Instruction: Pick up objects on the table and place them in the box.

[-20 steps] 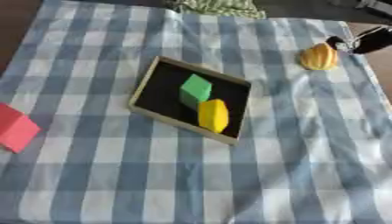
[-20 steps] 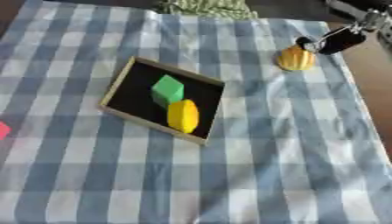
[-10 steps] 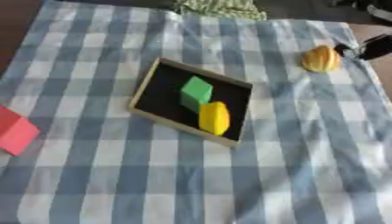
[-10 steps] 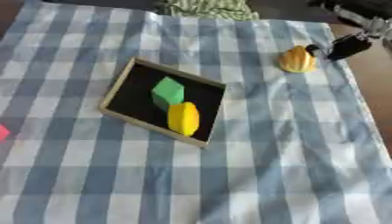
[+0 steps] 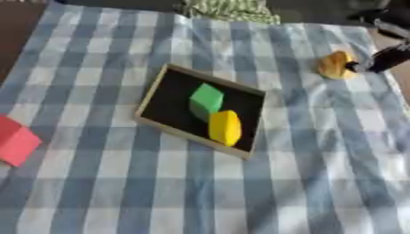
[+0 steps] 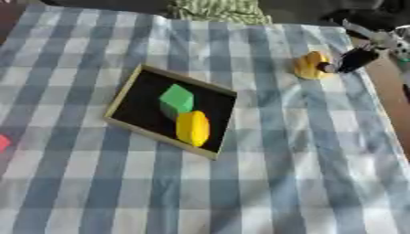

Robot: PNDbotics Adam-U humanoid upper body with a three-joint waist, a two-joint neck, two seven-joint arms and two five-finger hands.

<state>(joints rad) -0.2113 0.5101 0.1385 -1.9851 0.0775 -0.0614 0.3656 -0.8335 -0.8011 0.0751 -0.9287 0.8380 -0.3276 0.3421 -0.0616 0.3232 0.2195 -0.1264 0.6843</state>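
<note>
A shallow black box with a wooden rim (image 5: 150, 94) lies askew in the middle of the blue-and-white checked cloth. Inside it sit a green cube (image 5: 207, 98) and, just nearer me, a yellow rounded piece (image 5: 226, 127). An orange-yellow object (image 6: 308, 66) rests on the cloth at the far right. My right hand (image 6: 355, 58) comes in from the upper right, and its dark tip touches that object's right side. A red block (image 5: 14, 140) lies at the left edge of the cloth. My left hand shows in neither view.
A green striped cloth (image 5: 228, 9) is bunched at the far edge. The checked cloth ends close behind my right hand, where brown surface (image 6: 394, 80) shows. Open cloth lies in front of the box.
My right hand has come down from the upper right corner to the right side of the orange-yellow object. The box and its pieces have not moved.
</note>
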